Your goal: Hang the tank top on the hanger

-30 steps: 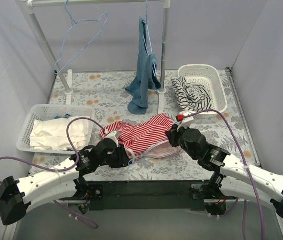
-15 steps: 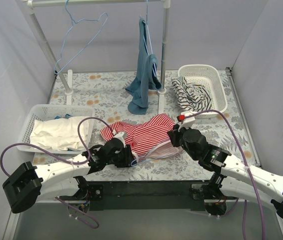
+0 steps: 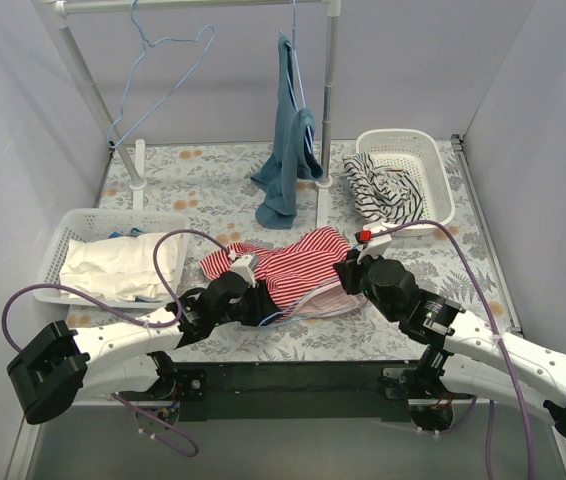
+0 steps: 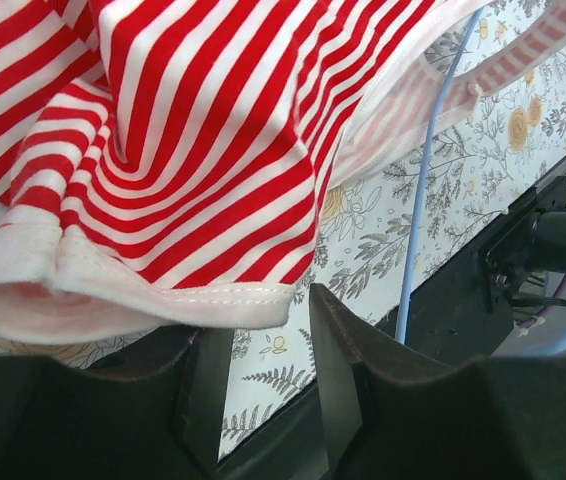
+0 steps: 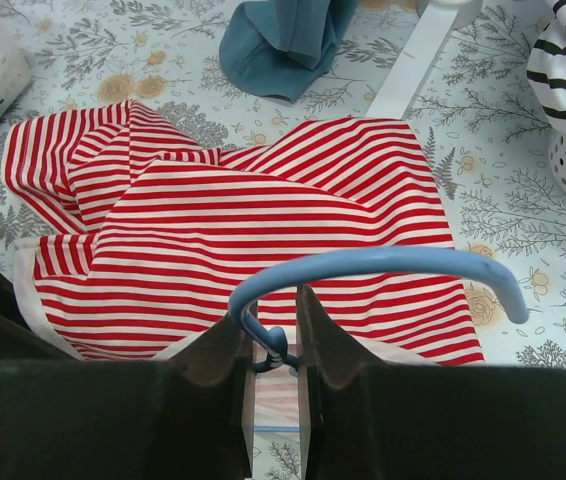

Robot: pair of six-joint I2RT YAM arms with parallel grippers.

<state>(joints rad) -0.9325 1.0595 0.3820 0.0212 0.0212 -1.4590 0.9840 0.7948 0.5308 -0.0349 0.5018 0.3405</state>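
The red-and-white striped tank top lies crumpled on the floral table between both arms. It fills the left wrist view and the right wrist view. My left gripper is open at the top's near white-trimmed hem, which lies between the fingertips. In the top view the left gripper sits at the garment's near-left edge. My right gripper is shut on the twisted neck of the light-blue wire hanger, hook pointing right. Its wire runs over the top's near edge.
A white basket with white cloth stands at left. A white basket with a black-and-white striped garment stands at back right. A teal garment and a spare hanger hang on the rack, post.
My left gripper has moved right, up to the tank top's near hem. The right gripper with the hanger has barely moved.
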